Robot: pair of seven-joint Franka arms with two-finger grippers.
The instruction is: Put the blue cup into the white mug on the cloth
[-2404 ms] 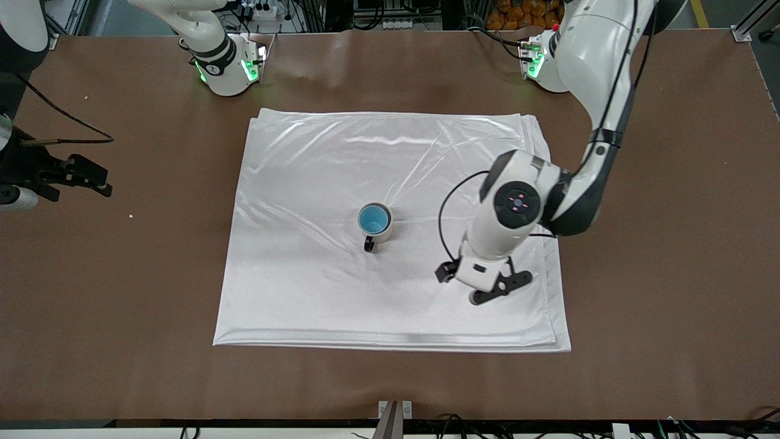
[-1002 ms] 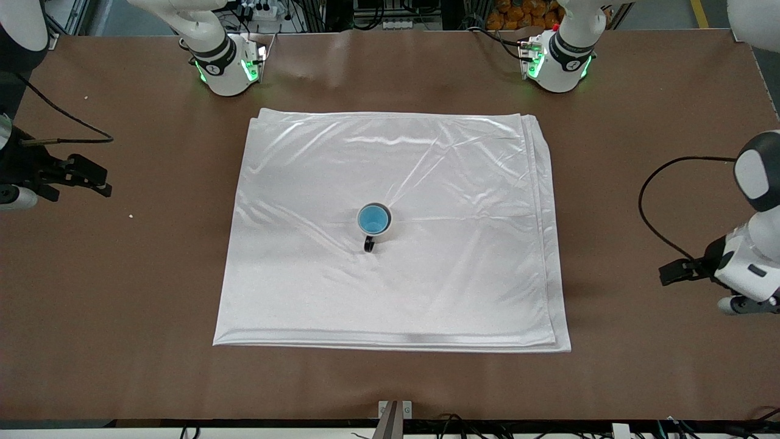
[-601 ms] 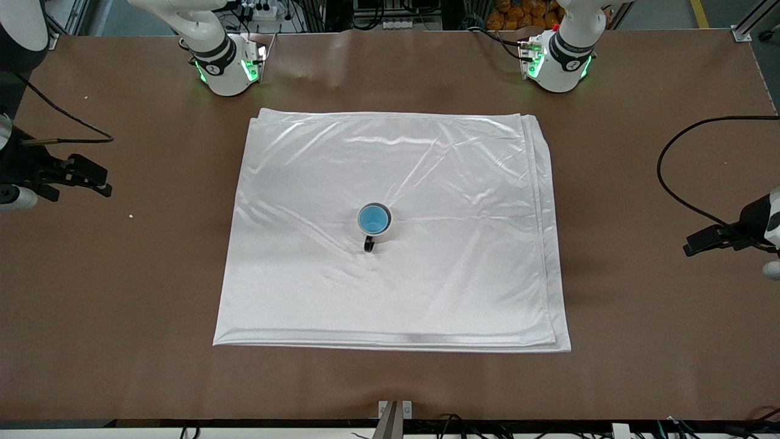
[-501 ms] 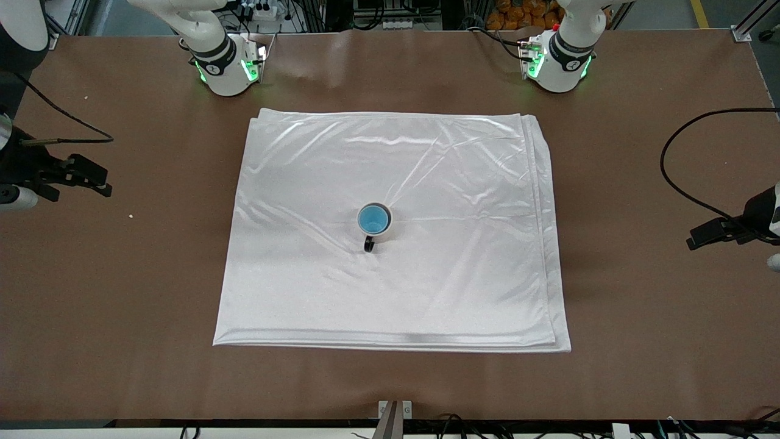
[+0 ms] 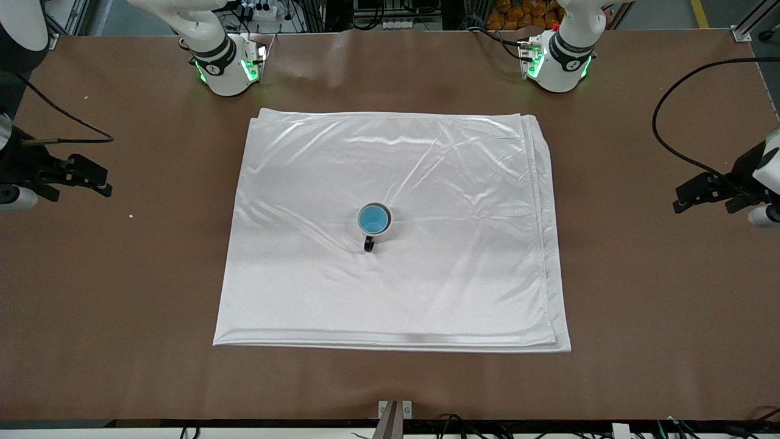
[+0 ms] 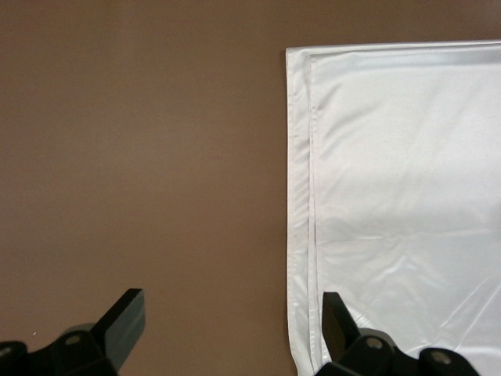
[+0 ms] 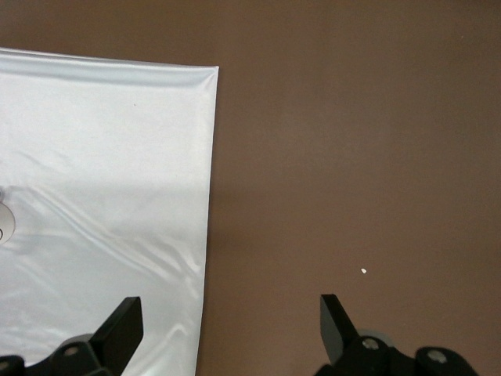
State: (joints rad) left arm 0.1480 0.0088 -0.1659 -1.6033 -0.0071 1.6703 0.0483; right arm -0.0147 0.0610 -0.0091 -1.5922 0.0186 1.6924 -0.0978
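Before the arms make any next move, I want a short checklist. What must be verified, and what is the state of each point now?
1. Blue cup sits inside the white mug: ok.
2. Mug stands upright on the cloth, near its middle: ok.
3. Left gripper open and holding nothing, over bare table at the left arm's end: ok.
4. Right gripper open and holding nothing, over bare table at the right arm's end: ok.
5. Cloth lies flat, only soft creases: ok.
6. Cup seated fully to the mug's bottom: cannot tell.

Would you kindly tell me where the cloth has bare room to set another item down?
The cloth is bare everywhere around the white mug, which holds the blue cup near its middle. Widest patches lie between mug and each cloth edge. Only the mug's spot is taken.
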